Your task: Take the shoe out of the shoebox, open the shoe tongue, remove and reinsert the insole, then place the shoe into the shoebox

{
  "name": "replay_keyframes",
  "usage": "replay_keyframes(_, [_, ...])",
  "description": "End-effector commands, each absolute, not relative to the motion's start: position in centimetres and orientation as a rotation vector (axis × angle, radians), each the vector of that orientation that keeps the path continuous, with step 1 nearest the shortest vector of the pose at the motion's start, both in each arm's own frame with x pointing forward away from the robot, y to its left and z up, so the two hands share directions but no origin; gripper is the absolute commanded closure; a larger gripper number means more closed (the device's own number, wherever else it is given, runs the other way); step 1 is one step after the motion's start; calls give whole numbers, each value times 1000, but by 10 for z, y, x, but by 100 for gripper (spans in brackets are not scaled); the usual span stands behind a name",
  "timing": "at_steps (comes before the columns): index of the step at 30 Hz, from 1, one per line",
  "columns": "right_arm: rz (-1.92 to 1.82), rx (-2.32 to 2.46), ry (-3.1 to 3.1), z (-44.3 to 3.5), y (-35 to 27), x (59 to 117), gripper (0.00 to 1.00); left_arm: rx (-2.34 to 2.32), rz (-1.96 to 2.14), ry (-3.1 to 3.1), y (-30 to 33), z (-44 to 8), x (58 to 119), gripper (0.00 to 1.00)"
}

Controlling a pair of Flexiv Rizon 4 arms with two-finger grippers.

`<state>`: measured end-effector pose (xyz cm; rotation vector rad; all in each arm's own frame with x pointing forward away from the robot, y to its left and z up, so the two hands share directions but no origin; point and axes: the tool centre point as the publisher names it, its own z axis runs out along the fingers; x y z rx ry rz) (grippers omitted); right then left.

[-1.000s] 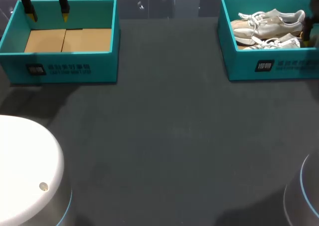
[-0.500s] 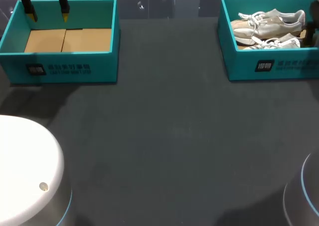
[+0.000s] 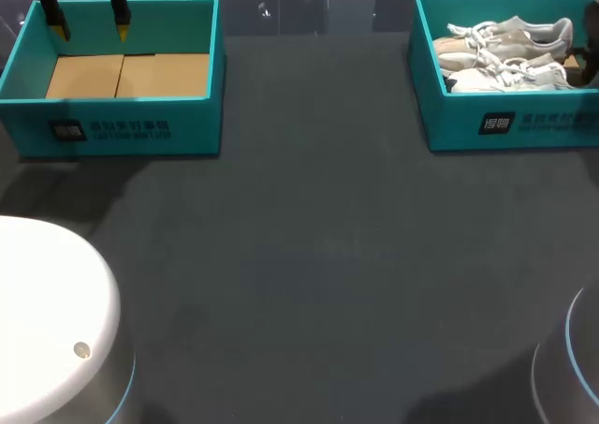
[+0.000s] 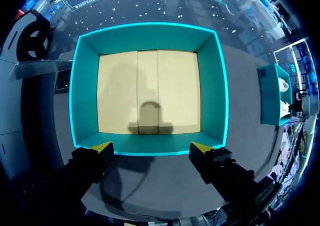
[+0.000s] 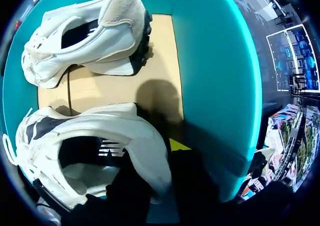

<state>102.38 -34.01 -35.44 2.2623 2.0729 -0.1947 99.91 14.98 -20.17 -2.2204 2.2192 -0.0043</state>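
A dark grey table (image 3: 318,274) holds two open teal shoeboxes at its far edge, well apart. The left shoebox (image 3: 112,124) sits at the far left and shows only its tan cardboard floor (image 3: 126,76). The right shoebox (image 3: 510,124) sits at the far right and holds a pair of white lace-up sneakers.

The far sneaker (image 5: 85,41) lies on its side against the box's far wall. The near sneaker (image 5: 90,136) sits by the near wall, its opening facing up and its heel toward the right end of the box.

The right gripper (image 5: 155,158) is inside the right end of that box, at the near sneaker's heel. One dark finger is down inside the shoe's opening. The other, its yellow tip showing, is outside the heel, so the heel wall is pinched between them.

The left gripper (image 4: 151,148) hangs above the near part of the left shoebox. Its fingers are spread wide, holding nothing, with the yellow tips higher than the rim.
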Motion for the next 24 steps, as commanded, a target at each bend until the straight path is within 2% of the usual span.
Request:
replay_keyframes(1, [-172,2266,2055,-338,-341,1024,100,-2221,-3,2220,150,-201,999,0])
replay_keyframes(24, [-202,2166,1856,-219,-332,1022,100,-2221,-3,2220,150,-201,999,0])
